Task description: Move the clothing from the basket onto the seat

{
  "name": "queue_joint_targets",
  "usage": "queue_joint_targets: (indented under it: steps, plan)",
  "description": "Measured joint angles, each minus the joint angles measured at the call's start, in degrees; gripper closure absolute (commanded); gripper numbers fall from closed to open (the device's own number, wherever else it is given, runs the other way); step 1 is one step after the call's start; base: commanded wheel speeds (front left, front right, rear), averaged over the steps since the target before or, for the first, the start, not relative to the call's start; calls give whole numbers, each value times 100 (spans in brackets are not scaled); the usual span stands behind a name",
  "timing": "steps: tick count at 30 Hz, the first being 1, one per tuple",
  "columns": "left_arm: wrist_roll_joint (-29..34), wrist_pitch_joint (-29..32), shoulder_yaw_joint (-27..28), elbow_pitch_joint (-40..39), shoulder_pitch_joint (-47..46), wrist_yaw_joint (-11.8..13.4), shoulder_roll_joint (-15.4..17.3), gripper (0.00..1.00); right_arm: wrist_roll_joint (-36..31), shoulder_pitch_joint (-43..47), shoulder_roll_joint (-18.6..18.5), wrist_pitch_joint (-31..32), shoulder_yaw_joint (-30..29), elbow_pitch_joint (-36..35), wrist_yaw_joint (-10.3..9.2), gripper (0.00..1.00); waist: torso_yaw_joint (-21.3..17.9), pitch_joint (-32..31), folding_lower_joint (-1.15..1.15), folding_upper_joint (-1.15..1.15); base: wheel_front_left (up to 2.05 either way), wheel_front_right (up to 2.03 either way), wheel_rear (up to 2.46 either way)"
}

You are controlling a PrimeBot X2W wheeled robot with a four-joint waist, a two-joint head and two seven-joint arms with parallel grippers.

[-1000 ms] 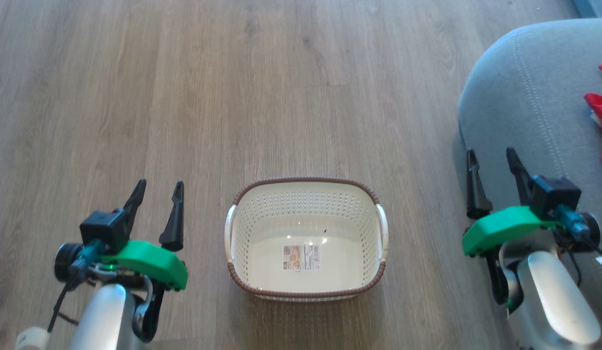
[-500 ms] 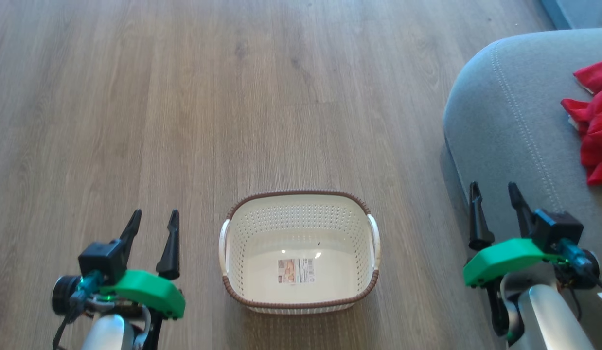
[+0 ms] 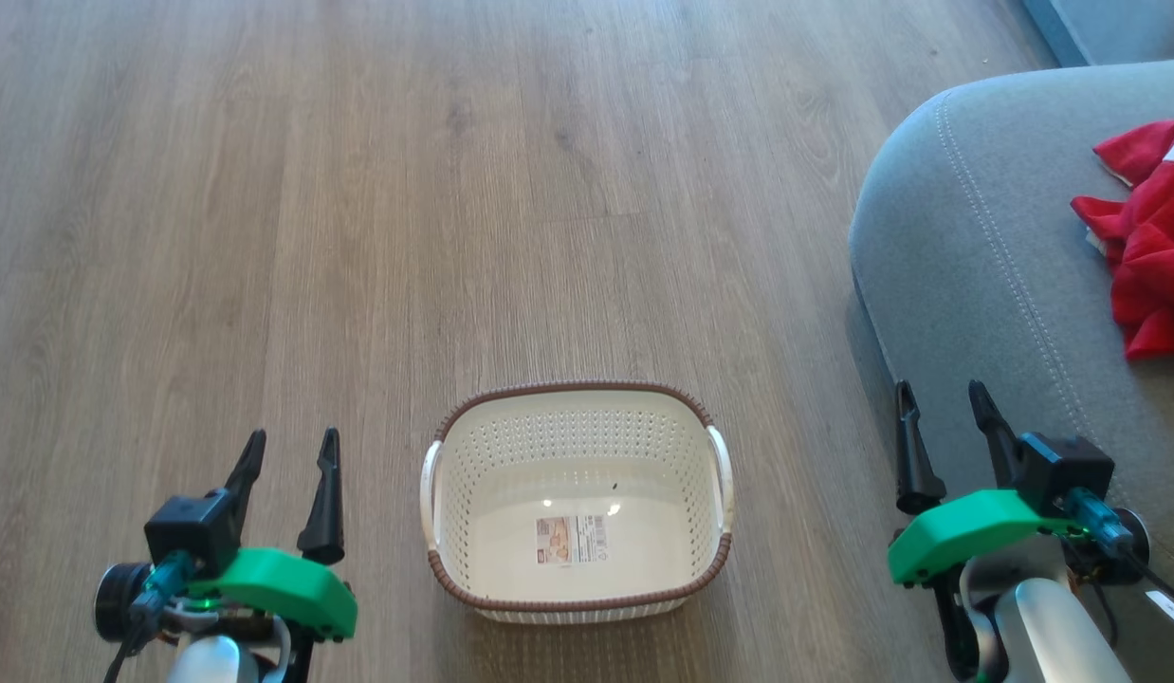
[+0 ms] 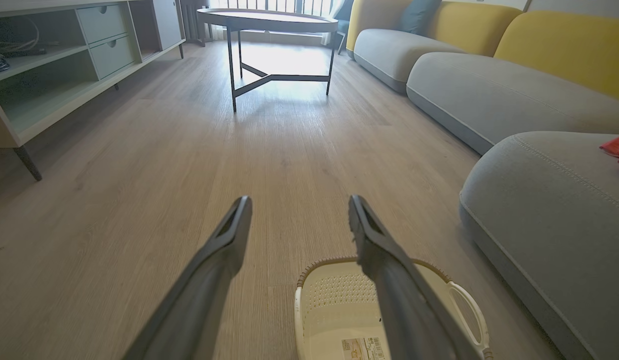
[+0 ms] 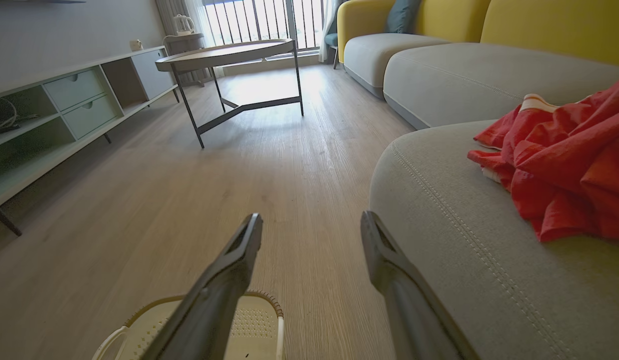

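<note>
The left claw (image 3: 293,438), left of the basket (image 3: 573,387), and the right claw (image 3: 940,391), right of it, both gape wide, gripping nothing. The basket stands on the wooden floor (image 3: 511,190). Right of the basket, the red clothing (image 3: 1151,247) lies bunched on the seat (image 3: 966,266).

Wood-plank floor (image 3: 359,190), round side table (image 5: 224,52), low shelf unit (image 4: 49,60), yellow-backed sofa (image 4: 469,95), sunlit barred window (image 5: 259,20).

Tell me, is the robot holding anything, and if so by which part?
Nothing is held. The left end effector and the right end effector are both open and empty; the bright red fabric clothing lies on the large grey upholstered seat.
</note>
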Motion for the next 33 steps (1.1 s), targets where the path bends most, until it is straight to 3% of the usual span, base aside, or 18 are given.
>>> queue_joint_targets:
  steps: [17,18,23,33]
  plan:
    - [-32,0,10,-145,0,0,-30,0,1,8,9,0,12,29,0,0,-4,93,0,0,0,0,0]
    - [-40,1,9,-103,1,4,-31,100,0,8,9,2,21,65,0,100,-3,95,0,0,0,0,0]
    - [-60,16,0,350,252,5,-43,100,4,255,9,31,64,510,0,100,-1,95,0,0,0,0,0]
    - [-625,162,13,364,320,5,-51,100,573,348,9,152,51,528,0,100,30,79,0,0,0,0,0]
